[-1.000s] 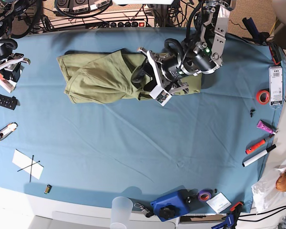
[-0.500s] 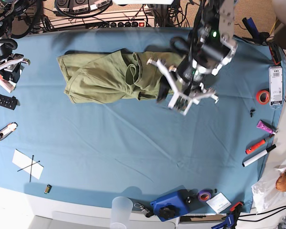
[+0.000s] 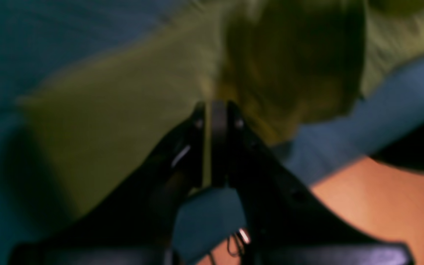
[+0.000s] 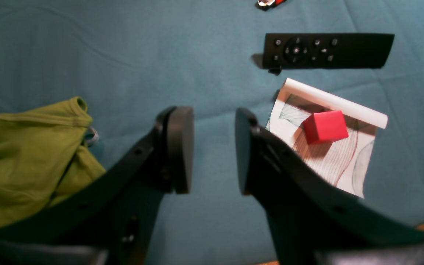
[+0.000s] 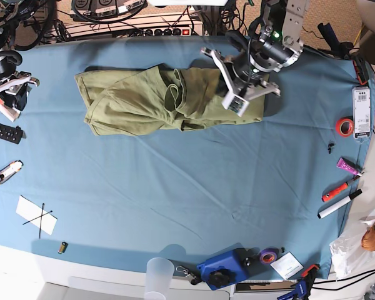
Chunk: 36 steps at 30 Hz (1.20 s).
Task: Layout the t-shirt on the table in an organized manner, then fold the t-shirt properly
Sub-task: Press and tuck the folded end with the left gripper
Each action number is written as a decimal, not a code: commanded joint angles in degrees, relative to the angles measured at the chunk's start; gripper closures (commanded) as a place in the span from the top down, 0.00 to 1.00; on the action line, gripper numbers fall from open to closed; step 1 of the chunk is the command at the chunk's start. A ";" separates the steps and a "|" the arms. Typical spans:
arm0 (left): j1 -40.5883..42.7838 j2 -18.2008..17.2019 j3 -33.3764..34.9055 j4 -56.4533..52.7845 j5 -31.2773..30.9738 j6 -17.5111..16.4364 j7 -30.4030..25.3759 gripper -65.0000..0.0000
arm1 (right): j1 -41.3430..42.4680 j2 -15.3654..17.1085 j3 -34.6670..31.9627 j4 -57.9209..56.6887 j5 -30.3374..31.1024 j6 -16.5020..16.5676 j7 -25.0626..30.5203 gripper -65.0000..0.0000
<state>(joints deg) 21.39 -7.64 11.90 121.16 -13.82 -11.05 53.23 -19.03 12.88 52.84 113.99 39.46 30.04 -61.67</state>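
The olive-green t-shirt (image 5: 144, 100) lies bunched and partly folded over at the back of the blue table (image 5: 175, 200). My left gripper (image 5: 232, 84) hovers over the shirt's right end near the table's back edge. In the blurred left wrist view, the left gripper (image 3: 212, 106) has its jaws pressed together with nothing between the pads and the t-shirt (image 3: 105, 121) below them. At the table's left edge my right gripper (image 5: 11, 97) stays off the shirt. The right wrist view shows the right gripper (image 4: 212, 117) open and empty, with one end of the t-shirt (image 4: 24, 154) at its left.
A black remote (image 4: 326, 49) and a red cube (image 4: 325, 126) on a printed sheet lie beside my right gripper. A red tape roll (image 5: 344, 126), markers (image 5: 339, 204) and small items line the right edge. A clear cup (image 5: 159, 275) and a blue tool (image 5: 222, 269) sit at the front.
My left arm left the shirt's middle, swung out to the right, then came back over the shirt's far right end while its jaws closed. The right arm has not moved.
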 commanded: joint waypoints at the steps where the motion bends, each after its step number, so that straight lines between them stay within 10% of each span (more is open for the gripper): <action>1: -0.35 0.17 -0.02 0.37 -2.10 -1.27 -2.93 0.03 | 0.15 1.11 0.42 0.76 1.03 0.15 1.40 0.30; 20: -9.79 5.77 0.24 -13.92 -16.41 -14.56 -5.73 0.00 | 0.15 1.11 0.42 0.76 1.22 0.15 1.31 0.30; 36: -14.08 6.75 4.42 -5.95 -5.79 -3.21 2.32 0.00 | 0.15 1.25 0.42 0.76 10.05 1.11 -2.58 0.32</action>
<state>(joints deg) 7.90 -1.19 16.34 114.08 -18.94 -13.98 56.84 -18.94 13.08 52.84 113.99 48.95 31.22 -65.04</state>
